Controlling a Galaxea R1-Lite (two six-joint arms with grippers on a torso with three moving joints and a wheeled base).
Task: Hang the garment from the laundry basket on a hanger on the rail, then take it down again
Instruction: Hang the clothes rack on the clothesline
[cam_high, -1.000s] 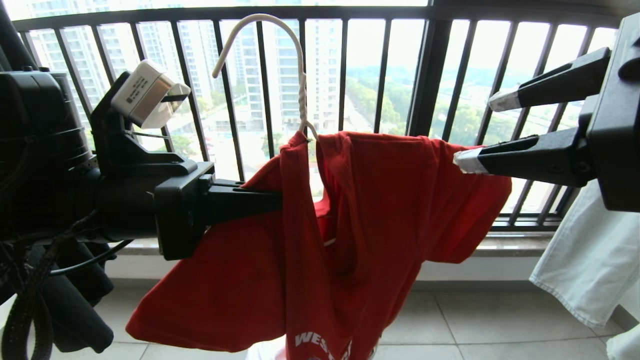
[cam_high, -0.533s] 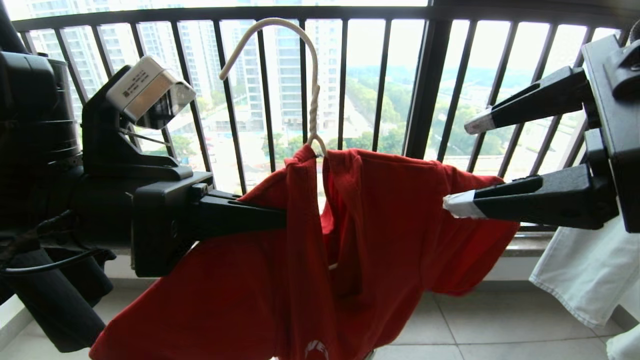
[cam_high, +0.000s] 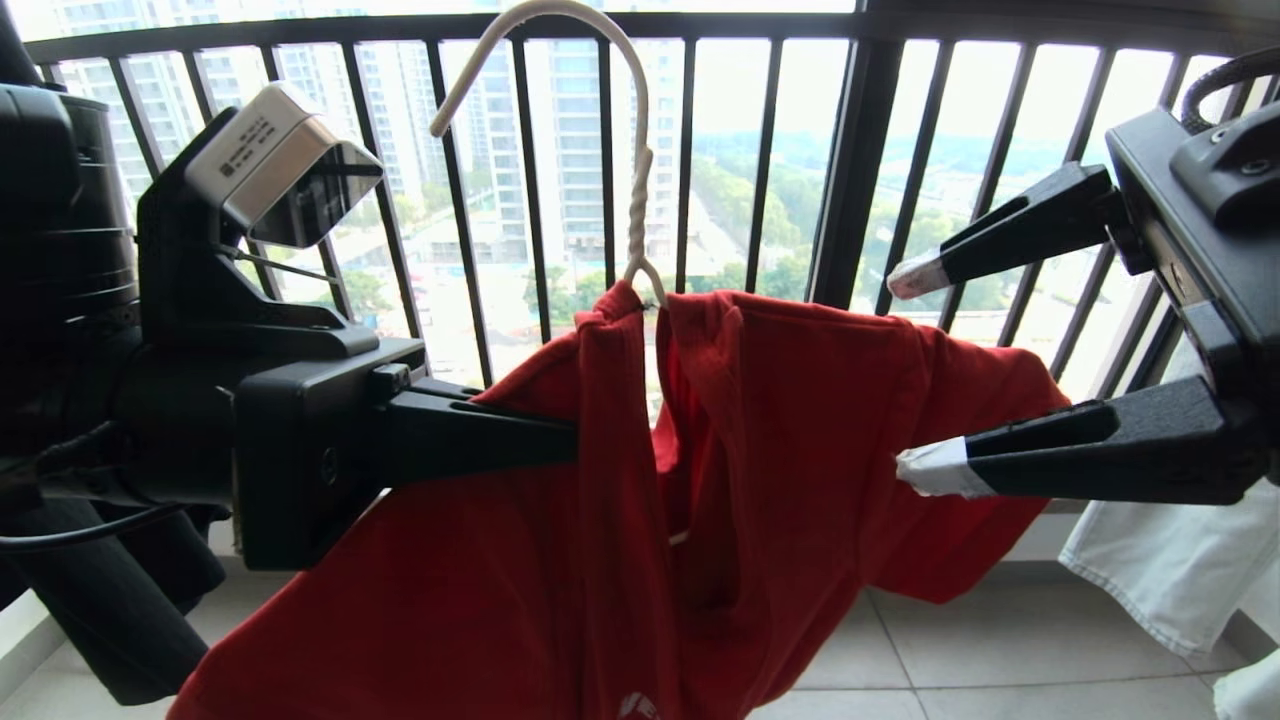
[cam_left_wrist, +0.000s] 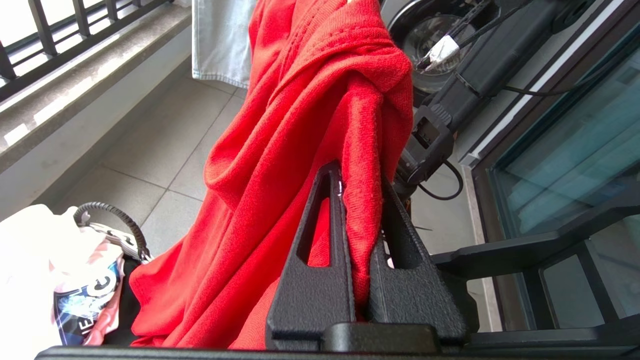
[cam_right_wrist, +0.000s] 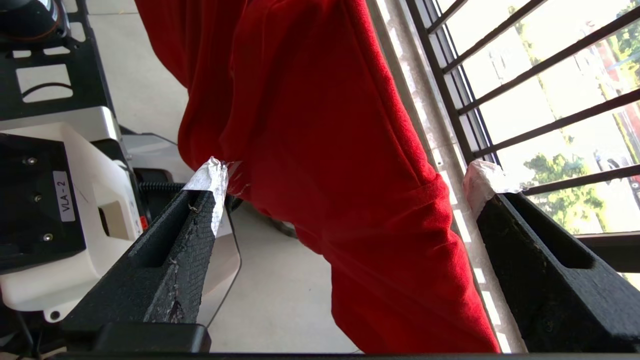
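The garment, a red T-shirt, hangs on the cream wire hanger, whose hook stands free in the air before the window bars. My left gripper reaches in from the left and is shut on a fold of the garment at its shoulder; the left wrist view shows the red cloth pinched in the left gripper. My right gripper stands wide open at the other shoulder, its white-taped fingertips above and below the sleeve. The right wrist view shows the sleeve hanging loose in the right gripper. The rail is out of view.
The black barred window railing stands close behind the hanger. A white cloth hangs at the far right. Below, the laundry basket's dark woven rim shows beside a white shirt with blue print. My white base is under the right arm.
The right gripper's fingers have spread much wider and sunk a little around the sleeve. The hanger's hook has drifted right and up. The left gripper keeps its grip and has stayed about level.
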